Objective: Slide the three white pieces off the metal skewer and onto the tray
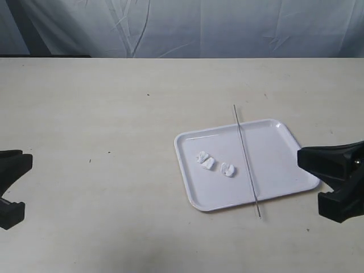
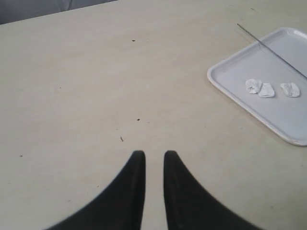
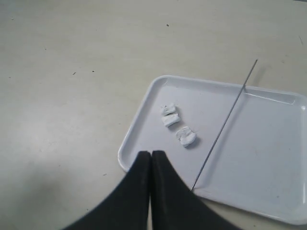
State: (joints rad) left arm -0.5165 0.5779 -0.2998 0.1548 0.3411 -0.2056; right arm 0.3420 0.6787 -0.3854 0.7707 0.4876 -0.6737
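Left gripper (image 2: 153, 155) hangs over the bare table (image 1: 114, 114), well apart from the tray (image 1: 278, 151) on its left side. Its fingers stand with only a narrow slit between them and nothing is in that slit.

On the tray floor, in its left half, lie the three white pieces (image 1: 205, 161). Two of them touch each other as a pair, and the third (image 1: 228, 169) sits just beside that pair, toward the tray's middle. None of them is threaded on anything. All three rest loose on the white plastic.

Further right, the metal skewer (image 1: 245, 159) lies across the tray from its far rim to its near rim. Both ends stick out past the rims over the table. The rod looks bare along all the length that shows, and it is apart from the pieces, with clear tray floor between.

At the tray's right rim is the right gripper (image 3: 151, 155). Its fingers are pressed together and it holds nothing; it touches neither the rod nor the pieces.

As I judge it, the task is done: all three pieces are off the skewer and on the tray. Nothing seems left but for the arms to rest.
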